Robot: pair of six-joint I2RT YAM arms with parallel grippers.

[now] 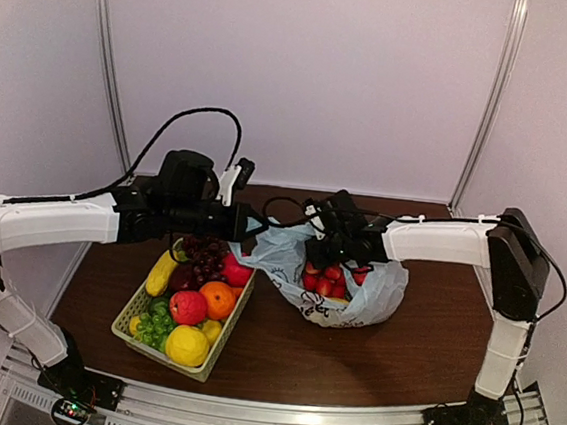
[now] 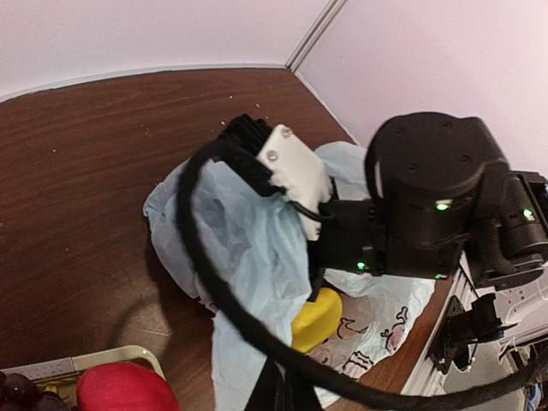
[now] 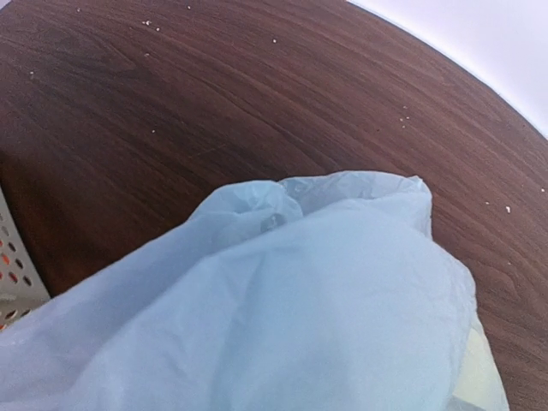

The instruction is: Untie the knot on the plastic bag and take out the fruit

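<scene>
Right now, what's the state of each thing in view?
bag: slumped on the table, fruit inside.
knot: not visible.
left gripper: shut on bag film.
right gripper: shut on bag film.
basket: upright, full.

Table [image 1: 430, 357]: dark brown wood grain, matt, with a straight far edge. Small white specks [image 3: 154, 24] lie scattered over its far part.

Basket [image 1: 129, 313]: pale cream-green plastic, rectangular, with perforated walls. It stands on the left half of the table near the front edge, turned at a slight angle to it. A corner of its rim shows at the bottom of the left wrist view.

Wall [image 1: 307, 74]: plain pale panels behind and on both sides of the table. Two thin metal strips [image 1: 112, 65] run up the joints, leaning outward.

Rail [image 1: 274, 418]: a silver metal rail lies along the near edge, below the tabletop.
</scene>
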